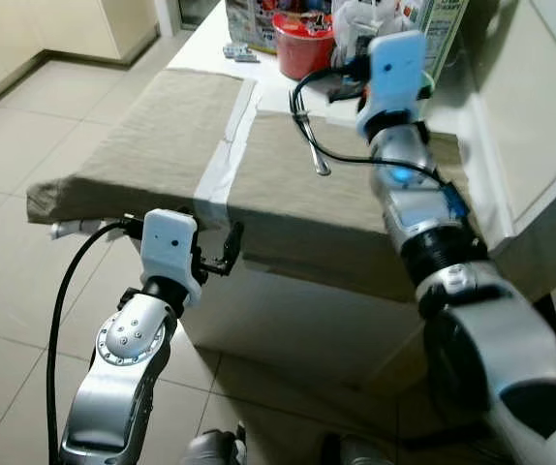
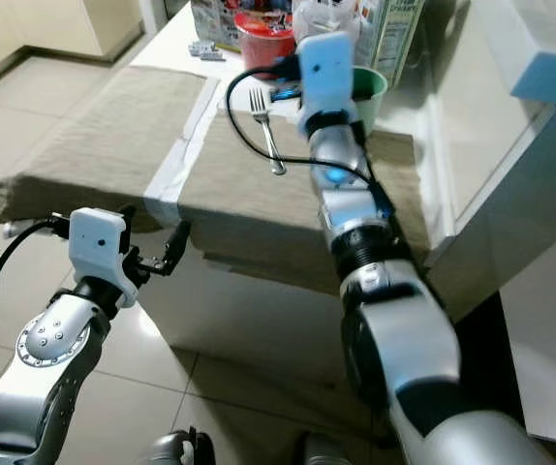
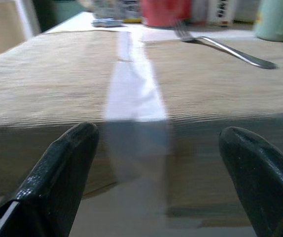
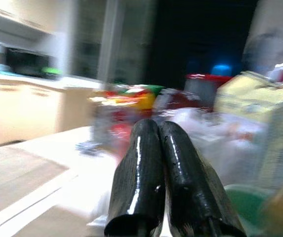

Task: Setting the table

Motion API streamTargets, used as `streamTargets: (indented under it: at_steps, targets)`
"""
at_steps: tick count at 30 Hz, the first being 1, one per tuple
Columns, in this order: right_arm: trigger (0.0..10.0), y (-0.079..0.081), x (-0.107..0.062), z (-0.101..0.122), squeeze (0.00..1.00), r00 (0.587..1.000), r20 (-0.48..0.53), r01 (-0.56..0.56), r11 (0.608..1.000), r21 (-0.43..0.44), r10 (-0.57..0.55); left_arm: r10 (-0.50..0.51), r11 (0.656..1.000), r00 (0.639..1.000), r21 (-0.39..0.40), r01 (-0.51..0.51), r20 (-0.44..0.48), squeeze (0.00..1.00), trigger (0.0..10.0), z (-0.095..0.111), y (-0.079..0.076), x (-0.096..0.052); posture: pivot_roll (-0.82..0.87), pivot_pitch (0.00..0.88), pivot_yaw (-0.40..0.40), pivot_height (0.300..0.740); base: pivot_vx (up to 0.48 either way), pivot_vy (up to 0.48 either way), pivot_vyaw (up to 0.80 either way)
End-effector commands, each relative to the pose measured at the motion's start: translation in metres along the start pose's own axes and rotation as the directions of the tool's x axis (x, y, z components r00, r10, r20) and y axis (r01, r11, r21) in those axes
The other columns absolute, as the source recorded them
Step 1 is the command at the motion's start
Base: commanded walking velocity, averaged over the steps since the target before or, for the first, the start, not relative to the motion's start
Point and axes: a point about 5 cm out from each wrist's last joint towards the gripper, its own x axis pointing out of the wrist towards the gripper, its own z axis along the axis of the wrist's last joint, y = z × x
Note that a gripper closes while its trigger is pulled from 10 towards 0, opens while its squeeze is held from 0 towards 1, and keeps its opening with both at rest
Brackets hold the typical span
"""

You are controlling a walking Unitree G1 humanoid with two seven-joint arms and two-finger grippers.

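Centrally, a silver fork lay tines-up on the right beige placemat of the desk, upper middle of frame. Right gripper hovered clenched above; left gripper stood released at the desk edge.

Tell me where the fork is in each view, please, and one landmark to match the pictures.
Left eye view: fork on the right-hand placemat, left of the right arm.
Right eye view: fork on the same mat, near the top.
Left wrist view: fork at upper right.
Right wrist view: cannot tell, too blurred.
Shared landmark: red cup behind the fork.
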Motion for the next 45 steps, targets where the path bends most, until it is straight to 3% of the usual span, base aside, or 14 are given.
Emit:
streamTargets:
  at_steps: [1, 5, 6, 7, 9, 12, 18, 23, 26, 27, 31, 45]
  targets:
    - [10.0, 0.004, -0.015, -0.005, 0.0, 0.999, -0.006, -0.05, 0.999, 0.003, 0.05, 0.038, 0.999, 0.999, -0.013, -0.039, -0.019, 0.0, 10.0, -0.005, 0.007, -0.004, -0.02, 0.07, -0.004, 0.74, 0.0, 0.0, 0.0]
    - [10.0, -0.01, -0.055, -0.018, 0.0, 0.998, -0.034, -0.047, 0.999, -0.023, 0.046, 0.066, 0.997, 0.997, -0.039, -0.068, -0.043, 0.0, 10.0, -0.011, 0.013, -0.008, -0.05, 0.063, -0.001, 0.74, 0.0, 0.0, 0.0]
    - [10.0, -0.019, -0.076, -0.024, 0.0, 0.997, -0.064, -0.037, 0.998, -0.053, 0.033, 0.074, 0.996, 0.996, -0.049, -0.077, -0.053, 0.0, 10.0, -0.014, 0.015, -0.01, -0.06, 0.053, -0.002, 0.74, 0.0, 0.0, 0.0]
    - [10.0, -0.019, -0.076, -0.024, 0.0, 0.997, -0.064, -0.037, 0.998, -0.053, 0.033, 0.074, 0.996, 0.996, -0.049, -0.077, -0.053, 0.0, 10.0, -0.014, 0.015, -0.01, -0.06, 0.053, -0.002, 0.74, 0.0, 0.0, 0.0]
    - [10.0, -0.03, -0.103, -0.025, 0.0, 0.995, -0.1, -0.013, 0.996, -0.084, 0.004, 0.074, 0.996, 0.996, -0.047, -0.077, -0.054, 0.0, 10.0, -0.016, 0.014, -0.011, -0.08, 0.04, -0.002, 0.74, 0.0, 0.0, 0.0]
    - [10.0, -0.038, -0.123, -0.015, 0.0, 0.996, -0.09, 0.003, 0.992, -0.129, -0.015, 0.073, 0.997, 0.996, -0.038, -0.075, -0.047, 0.0, 10.0, -0.016, 0.013, -0.009, -0.1, 0.024, -0.001, 0.74, 0.0, 0.0, 0.0]
    - [10.0, -0.045, -0.14, 0.003, 0.0, 1.0, -0.026, 0.011, 0.973, -0.228, -0.017, 0.06, 0.998, 0.998, -0.01, -0.06, -0.027, 0.0, 10.0, -0.015, 0.013, -0.004, -0.12, 0.0, 0.007, 0.74, 0.0, 0.0, 0.0]
    - [10.0, -0.049, -0.169, -0.013, 0.0, 0.989, -0.146, -0.008, 0.977, -0.214, -0.024, 0.079, 0.996, 0.996, -0.041, -0.081, -0.046, 0.0, 10.0, -0.026, 0.013, -0.015, -0.12, 0.0, 0.015, 0.74, 0.0, 0.0, 0.0]
    - [10.0, -0.05, -0.174, -0.021, 0.0, 0.981, -0.189, 0.0, 0.986, -0.168, -0.032, 0.09, 0.994, 0.993, -0.052, -0.093, -0.07, 0.0, 10.0, -0.033, 0.014, -0.02, -0.12, 0.0, 0.016, 0.74, 0.0, 0.0, 0.0]
    - [10.0, -0.045, -0.181, -0.025, 0.0, 0.976, -0.219, -0.035, 0.993, -0.117, 0.008, 0.109, 0.99, 0.989, -0.081, -0.117, -0.103, 0.0, 10.0, -0.04, 0.014, -0.026, -0.11, 0.0, 0.016, 0.74, 0.0, 0.0, 0.0]
    - [10.0, -0.036, -0.179, -0.027, 0.0, 0.97, -0.239, -0.061, 0.996, -0.062, 0.044, 0.12, 0.986, 0.988, -0.106, -0.131, -0.101, 0.0, 10.0, -0.041, 0.014, -0.025, -0.1, 0.0, 0.012, 0.74, 0.0, 0.0, 0.0]
    - [10.0, -0.03, -0.155, -0.032, 0.0, 0.974, -0.223, -0.044, 0.998, -0.05, 0.032, 0.146, 0.978, 0.987, -0.144, -0.154, -0.061, 0.0, 10.0, -0.031, 0.015, -0.014, -0.09, 0.0, -0.002, 0.74, 0.0, 0.0, 0.0]
